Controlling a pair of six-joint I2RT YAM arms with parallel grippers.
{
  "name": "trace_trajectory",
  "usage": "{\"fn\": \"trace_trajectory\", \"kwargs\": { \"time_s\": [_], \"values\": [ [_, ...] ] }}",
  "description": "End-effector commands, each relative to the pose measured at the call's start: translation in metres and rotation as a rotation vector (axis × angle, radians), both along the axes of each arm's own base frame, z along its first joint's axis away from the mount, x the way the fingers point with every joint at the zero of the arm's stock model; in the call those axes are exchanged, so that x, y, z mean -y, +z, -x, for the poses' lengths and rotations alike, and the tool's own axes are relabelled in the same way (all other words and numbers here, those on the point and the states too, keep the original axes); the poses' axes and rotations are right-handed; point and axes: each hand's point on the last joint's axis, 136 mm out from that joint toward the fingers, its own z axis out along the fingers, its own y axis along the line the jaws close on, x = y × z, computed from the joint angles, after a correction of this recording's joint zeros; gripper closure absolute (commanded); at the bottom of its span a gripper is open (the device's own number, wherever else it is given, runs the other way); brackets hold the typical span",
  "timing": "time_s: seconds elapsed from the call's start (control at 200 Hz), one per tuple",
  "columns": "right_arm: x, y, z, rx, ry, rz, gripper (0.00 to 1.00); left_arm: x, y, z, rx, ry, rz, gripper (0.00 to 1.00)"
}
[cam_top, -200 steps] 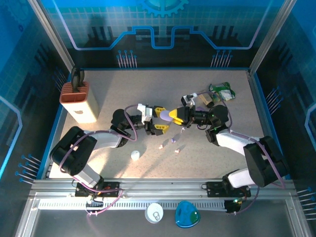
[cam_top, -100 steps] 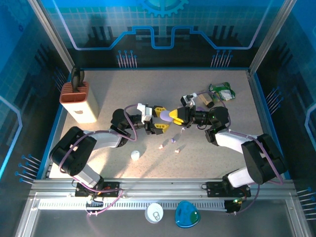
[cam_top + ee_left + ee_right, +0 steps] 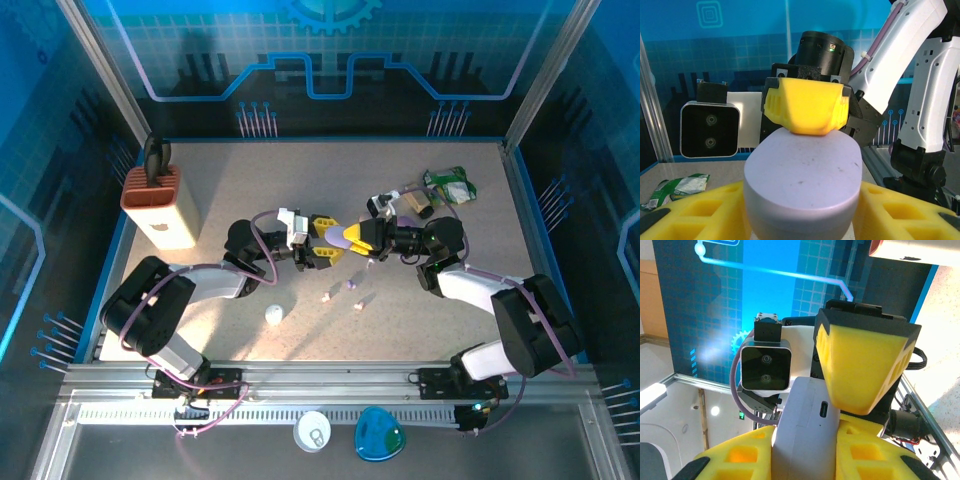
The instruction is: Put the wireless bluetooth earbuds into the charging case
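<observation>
The right gripper [image 3: 352,238] holds one lilac case [image 3: 331,231] mid-table [image 3: 250,190], the left's jaws still closing around it. The left arm [image 3: 215,275] and right arm [image 3: 470,285] are held up, reaching inward, wrists facing each other. Three earbuds [image 3: 350,287] lie loose just nearer.

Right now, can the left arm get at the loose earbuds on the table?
Probably not yet: the earbuds lie near, unobstructed, but the left gripper is closing around the lilac case.
</observation>
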Motion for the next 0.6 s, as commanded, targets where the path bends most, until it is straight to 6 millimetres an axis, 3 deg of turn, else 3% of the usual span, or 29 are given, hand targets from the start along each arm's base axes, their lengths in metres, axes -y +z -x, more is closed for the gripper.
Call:
{"fn": "trace_trajectory", "kwargs": {
  "time_s": [0.0, 0.17, 0.595],
  "values": [
    [0.0011, 0.0049, 0.0034, 0.044, 0.002, -0.014, 0.92, -0.0008, 0.0193, 0.0037, 0.043, -0.025, 0.03, 0.51],
    [0.0005, 0.0012, 0.0017, 0.029, 0.002, -0.01, 0.92, -0.001, 0.022, 0.0071, 0.039, -0.046, 0.029, 0.58],
    [-0.0002, -0.004, -0.0017, 0.008, 0.0, -0.002, 0.93, -0.001, 0.0212, 0.0066, 0.039, -0.043, 0.029, 0.52]
  ]
}}
